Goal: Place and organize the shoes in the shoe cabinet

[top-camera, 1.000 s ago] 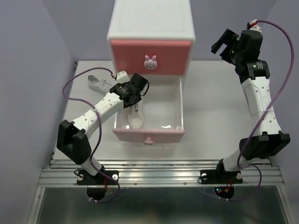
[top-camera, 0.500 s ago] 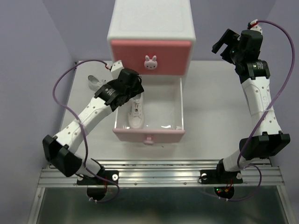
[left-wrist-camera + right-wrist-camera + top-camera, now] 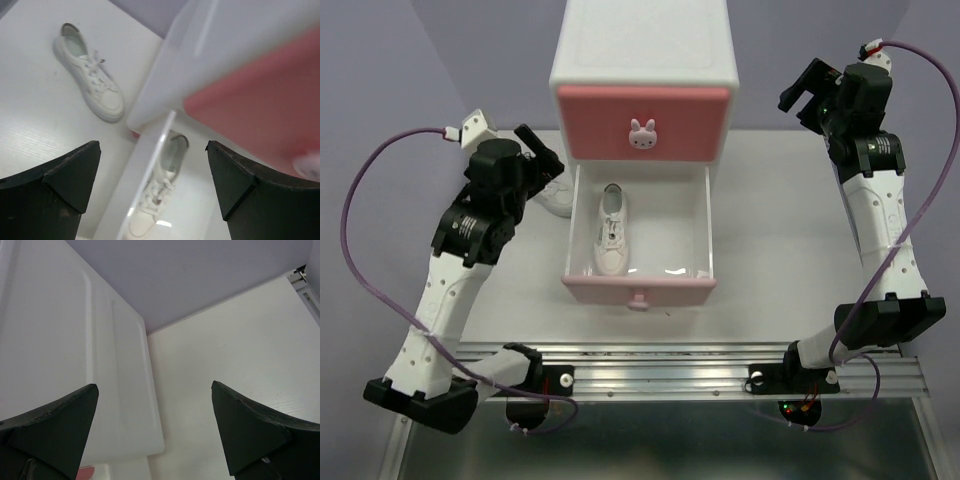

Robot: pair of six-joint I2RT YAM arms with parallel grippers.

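Our left gripper hangs beside the cabinet, off its left front corner, with its fingers spread wide and nothing between them. In the left wrist view the same gripper looks down past the left wall of the lower drawer, which stands pulled out. The stowed shoe, all white, lies inside that drawer, to the right of the gripper and closer to the arm bases, with its toe toward the drawer front; from the wrist we see it just beyond the wall, apart from both fingers. The loose shoe, also white, lies on the table directly under the gripper, just left of the drawer; the wrist view shows it whole, laces up. Our right gripper is raised well off to the right of the cabinet, fingers spread and empty, far from both shoes.

A second ago our left gripper was down in the drawer at the stowed shoe's heel; it has since let go, opened fully and drawn back to the left. The shoe lies where it lay. The right arm has barely moved.
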